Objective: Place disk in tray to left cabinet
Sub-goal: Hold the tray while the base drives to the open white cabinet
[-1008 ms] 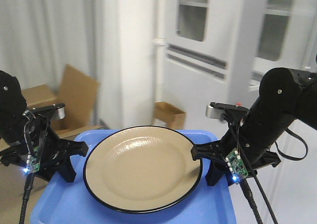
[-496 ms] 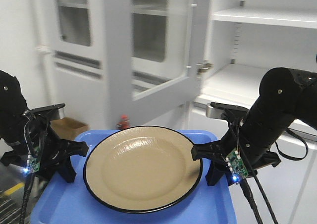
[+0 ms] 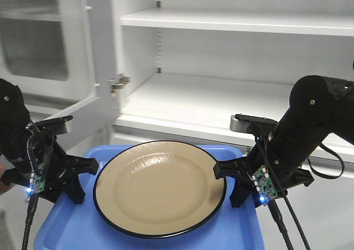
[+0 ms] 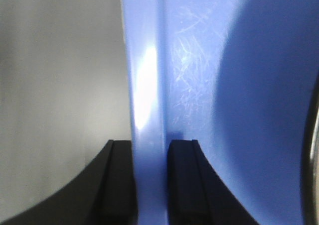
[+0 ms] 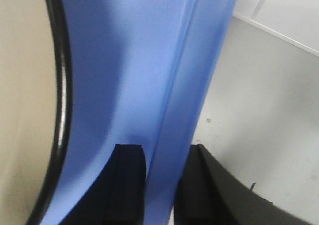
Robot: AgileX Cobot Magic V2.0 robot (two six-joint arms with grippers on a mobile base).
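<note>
The beige disk with a thin black rim lies flat in the blue tray, which I hold up between both arms. My left gripper is shut on the tray's left rim, one finger on each side of it. My right gripper is shut on the right rim in the same way. The disk's edge shows beside the right fingers. The left cabinet stands straight ahead, its wide white shelf just beyond and a little above the tray.
The cabinet's glass-paned door stands open at the left, hinged beside the shelf opening. An upper shelf runs across the top. Pale floor lies below the tray in both wrist views.
The background has swept sideways: boxes and shut doors gave way to the open cabinet shelves. Tray, disk and both grippers keep the same places in view.
</note>
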